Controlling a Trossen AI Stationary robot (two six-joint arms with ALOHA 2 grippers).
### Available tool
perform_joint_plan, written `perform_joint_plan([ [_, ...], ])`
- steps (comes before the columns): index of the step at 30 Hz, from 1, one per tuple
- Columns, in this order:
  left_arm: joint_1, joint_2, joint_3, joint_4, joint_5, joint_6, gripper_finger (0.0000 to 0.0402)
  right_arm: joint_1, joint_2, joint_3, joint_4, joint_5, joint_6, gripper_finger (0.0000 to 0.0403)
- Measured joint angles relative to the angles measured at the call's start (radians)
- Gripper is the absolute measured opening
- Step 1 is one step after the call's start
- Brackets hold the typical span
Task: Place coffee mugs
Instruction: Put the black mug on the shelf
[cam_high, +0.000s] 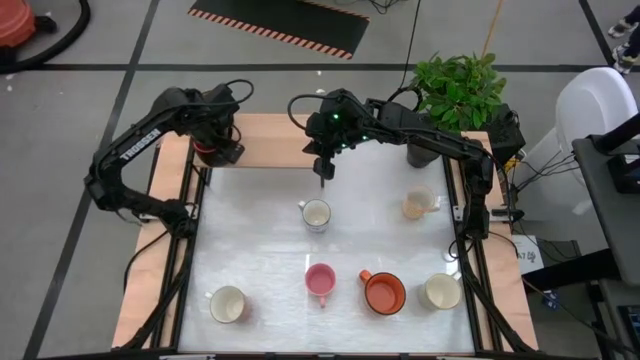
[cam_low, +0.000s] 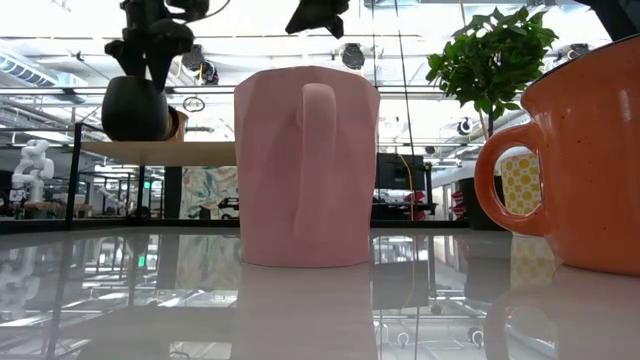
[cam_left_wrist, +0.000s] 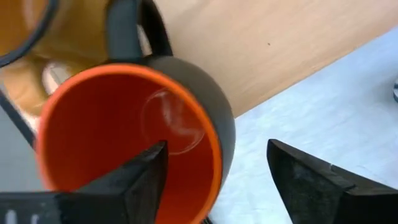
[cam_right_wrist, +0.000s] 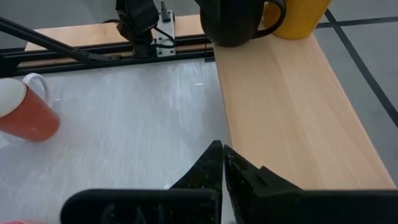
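A dark mug with an orange inside (cam_left_wrist: 124, 124) stands upright on the wooden shelf (cam_left_wrist: 280, 56) at the table's far left. It shows beside a yellow mug (cam_right_wrist: 292, 15) in the right wrist view. My left gripper (cam_left_wrist: 217, 146) hangs open over the dark mug, pointing down. One finger (cam_left_wrist: 137, 180) is inside the mug and the other (cam_left_wrist: 311, 180) outside its wall, both clear of it. My right gripper (cam_high: 322, 170) hangs shut above the table's far middle, holding nothing. On the white table stand a white mug (cam_high: 315, 214), a cream mug (cam_high: 417, 205), a pink mug (cam_high: 320, 282), an orange mug (cam_high: 383, 292) and two more cream mugs (cam_high: 440, 291) (cam_high: 228, 304).
A potted plant (cam_high: 455, 85) in a dark pot (cam_high: 420, 155) stands at the far right on the white table. A red mug with a white inside (cam_right_wrist: 25, 112) shows on the table in the right wrist view. Bare white table lies between the far and near mugs.
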Motion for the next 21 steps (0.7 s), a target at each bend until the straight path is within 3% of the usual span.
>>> perform_joint_plan([
  [9,-0.162,-0.066,0.000,0.026,-0.140,-0.033,0.0282,0.000,0.000,0.000,0.017,0.000,-0.022,0.0000],
  [15,-0.285,-0.087,0.000,0.192,-0.129,-0.075,0.0252,0.000,0.000,0.000,0.017,0.000,-0.012,0.0000],
  [21,-0.320,-0.029,0.000,0.254,-0.078,-0.143,0.0199,0.000,0.000,0.000,0.017,0.000,-0.005,0.0000],
])
